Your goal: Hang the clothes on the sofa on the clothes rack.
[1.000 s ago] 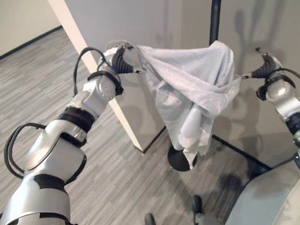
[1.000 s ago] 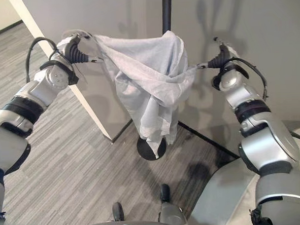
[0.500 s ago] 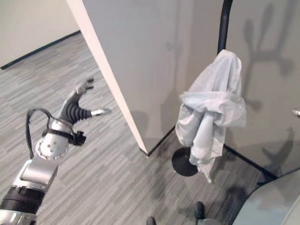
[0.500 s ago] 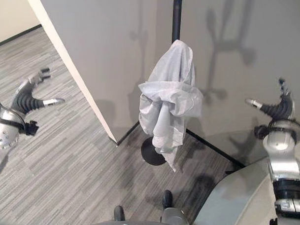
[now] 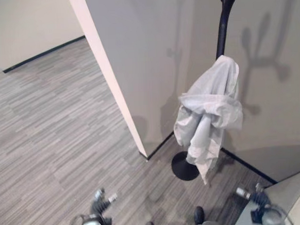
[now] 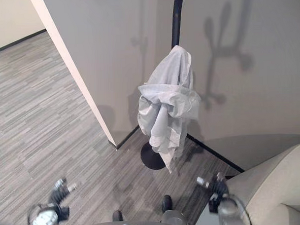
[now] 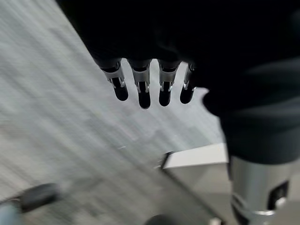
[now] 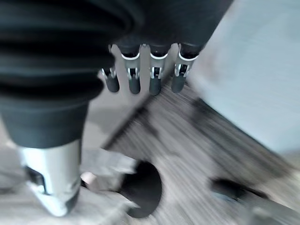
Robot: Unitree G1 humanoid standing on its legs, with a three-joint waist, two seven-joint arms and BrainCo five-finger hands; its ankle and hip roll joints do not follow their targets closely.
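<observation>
While both hands move fast well above the floor, the pale grey crumpled cloth garment [image 5: 209,115] hangs bunched on the black metal pole clothes rack [image 5: 224,26], at about 2 o'clock in the head views, its tail dangling just above the rack's round black base [image 5: 184,166]. Left hand [image 5: 100,202] at 7 o'clock: fingers [image 7: 140,89] straight, apart, holding nothing. Right hand [image 6: 214,185] at 5 o'clock: fingers [image 8: 153,77] straight, empty. Light grey upholstered sofa [image 6: 271,187] at 4 o'clock. Grey striped carpet floor [image 5: 52,126] underfoot; grey partition wall [image 5: 148,58] behind the rack.
</observation>
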